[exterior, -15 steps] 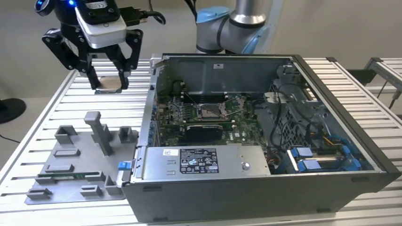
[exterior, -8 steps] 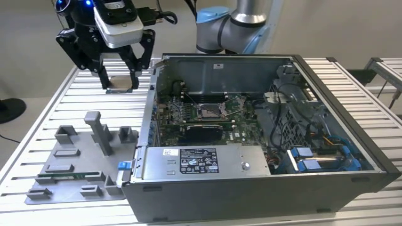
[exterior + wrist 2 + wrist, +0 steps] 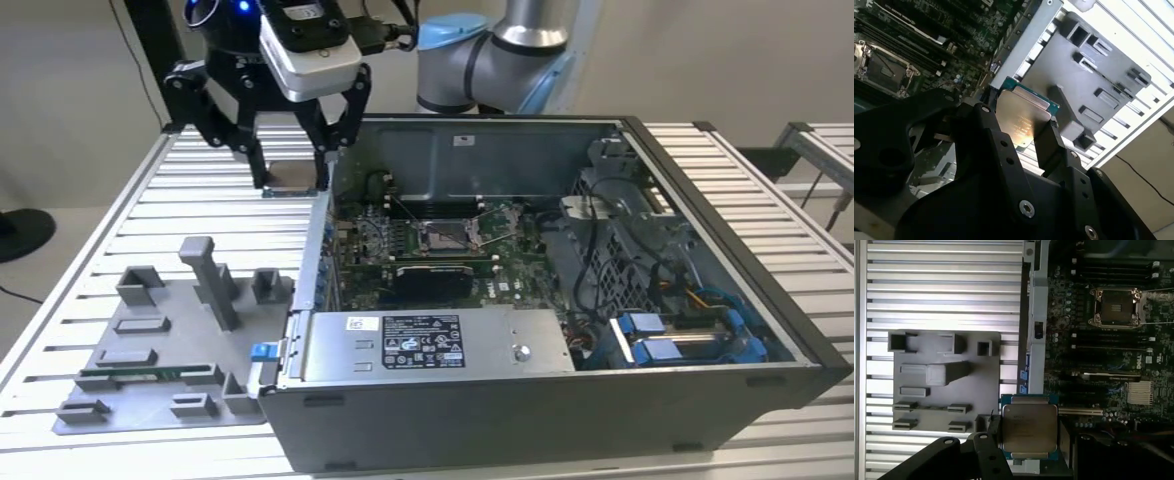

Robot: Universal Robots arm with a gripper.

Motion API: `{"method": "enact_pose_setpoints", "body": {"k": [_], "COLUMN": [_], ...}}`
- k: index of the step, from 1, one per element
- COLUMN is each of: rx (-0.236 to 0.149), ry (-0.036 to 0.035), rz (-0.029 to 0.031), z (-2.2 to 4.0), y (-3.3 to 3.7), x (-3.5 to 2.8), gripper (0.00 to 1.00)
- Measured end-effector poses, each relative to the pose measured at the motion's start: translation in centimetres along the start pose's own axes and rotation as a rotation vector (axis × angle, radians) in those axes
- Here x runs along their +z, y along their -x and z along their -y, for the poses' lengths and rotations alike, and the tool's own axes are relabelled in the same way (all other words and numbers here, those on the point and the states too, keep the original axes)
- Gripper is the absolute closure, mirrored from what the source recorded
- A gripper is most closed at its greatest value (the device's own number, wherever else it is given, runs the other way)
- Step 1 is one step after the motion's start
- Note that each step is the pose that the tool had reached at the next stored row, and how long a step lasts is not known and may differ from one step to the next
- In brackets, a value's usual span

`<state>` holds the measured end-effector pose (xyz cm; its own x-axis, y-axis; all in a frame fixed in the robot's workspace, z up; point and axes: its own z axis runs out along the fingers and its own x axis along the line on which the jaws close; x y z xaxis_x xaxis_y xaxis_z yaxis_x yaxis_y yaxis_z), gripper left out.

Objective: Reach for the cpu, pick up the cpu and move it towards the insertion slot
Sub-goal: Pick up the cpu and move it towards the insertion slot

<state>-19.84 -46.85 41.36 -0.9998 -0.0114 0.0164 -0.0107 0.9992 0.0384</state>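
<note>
The gripper (image 3: 291,185) is clamping the cpu (image 3: 1029,427) by opposite edges, holding it level beside the computer case (image 3: 534,400) wall, well apart from the insertion slot (image 3: 1117,306), likely to keep it square.

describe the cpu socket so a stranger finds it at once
Inside the open dark grey computer case lies a green circuit board. Near its middle sits the square silvery metal-framed socket; unlike the long narrow slots beside it, its centre is dark.
</note>
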Motion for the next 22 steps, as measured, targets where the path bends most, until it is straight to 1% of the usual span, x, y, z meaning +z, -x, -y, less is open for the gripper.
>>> {"method": "enact_pose_setpoints", "body": {"k": [9,17,22], "rx": [0.000,0.000,0.000], "ry": [0.0001,0.0000,0.0000], "rz": [-0.0032,-0.0055,-0.0075], "z": [0.03,0.06,0.08], "y": [3.06,5.60,7.30], "x": [-0.05,-0.10,-0.13], "gripper": [1.00,1.00,1.00]}}
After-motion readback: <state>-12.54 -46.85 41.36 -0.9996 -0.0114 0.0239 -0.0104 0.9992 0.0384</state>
